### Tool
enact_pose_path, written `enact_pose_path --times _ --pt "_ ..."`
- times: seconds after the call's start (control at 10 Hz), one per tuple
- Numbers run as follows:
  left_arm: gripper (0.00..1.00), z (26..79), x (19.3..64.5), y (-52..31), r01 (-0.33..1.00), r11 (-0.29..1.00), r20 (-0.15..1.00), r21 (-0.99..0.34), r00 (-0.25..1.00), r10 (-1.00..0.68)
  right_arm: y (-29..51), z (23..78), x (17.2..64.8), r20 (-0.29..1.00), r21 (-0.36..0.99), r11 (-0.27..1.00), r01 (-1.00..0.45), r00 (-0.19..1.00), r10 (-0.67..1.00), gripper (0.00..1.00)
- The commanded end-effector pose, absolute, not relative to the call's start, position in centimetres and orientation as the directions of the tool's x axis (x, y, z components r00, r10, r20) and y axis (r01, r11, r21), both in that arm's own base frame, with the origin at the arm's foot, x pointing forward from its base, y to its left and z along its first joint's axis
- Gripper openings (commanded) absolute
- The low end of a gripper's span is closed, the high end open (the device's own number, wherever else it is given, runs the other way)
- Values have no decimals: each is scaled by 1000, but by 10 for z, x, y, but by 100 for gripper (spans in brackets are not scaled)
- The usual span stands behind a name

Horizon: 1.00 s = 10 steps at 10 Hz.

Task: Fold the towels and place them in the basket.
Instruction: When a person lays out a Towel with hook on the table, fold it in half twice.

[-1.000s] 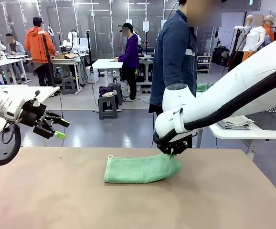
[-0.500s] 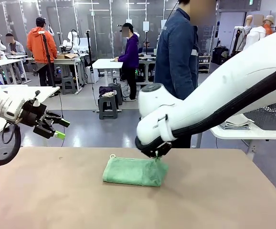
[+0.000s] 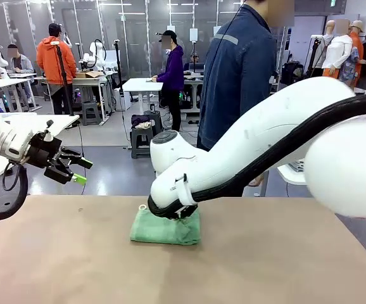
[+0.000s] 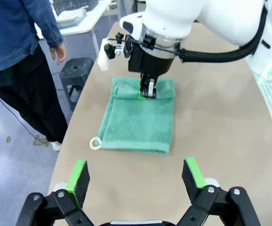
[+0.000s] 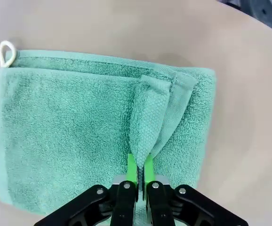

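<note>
1. Right gripper pinches a raised fold of the mint green towel, which lies on the table beneath it.
2. Left gripper hovers, jaws wide, with the towel ahead of its fingers.

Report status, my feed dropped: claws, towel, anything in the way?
Right claw shut on green towel, pinching its folded edge. Left claw open, raised, off to the left. Nothing blocking; person stands at far side.

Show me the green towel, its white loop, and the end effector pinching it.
green towel [image 4: 138, 122], left wrist view, middle of top layer.
white loop [image 5: 5, 62], right wrist view, its end at the towel's corner.
right end effector [image 5: 140, 165], right wrist view, between its green fingertips.
</note>
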<state>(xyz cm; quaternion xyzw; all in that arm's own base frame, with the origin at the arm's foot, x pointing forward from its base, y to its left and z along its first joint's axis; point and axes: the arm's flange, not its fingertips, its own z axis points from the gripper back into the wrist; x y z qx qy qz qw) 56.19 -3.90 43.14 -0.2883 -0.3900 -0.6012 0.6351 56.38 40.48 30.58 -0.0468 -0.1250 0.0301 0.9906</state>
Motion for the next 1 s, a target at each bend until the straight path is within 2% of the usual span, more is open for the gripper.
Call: enact_pose_path --times 0.0,0.4,0.9 --pt "100 433 560 -40 989 105 843 106 -34 -537 428 315 555 267 -52 998 -38 962 50 0" --pt "100 433 560 -40 989 105 843 106 -34 -537 459 342 527 309 -35 997 -68 948 75 0" --pt "100 433 560 -40 989 105 843 106 -34 -537 474 348 533 330 199 975 -97 944 26 0"
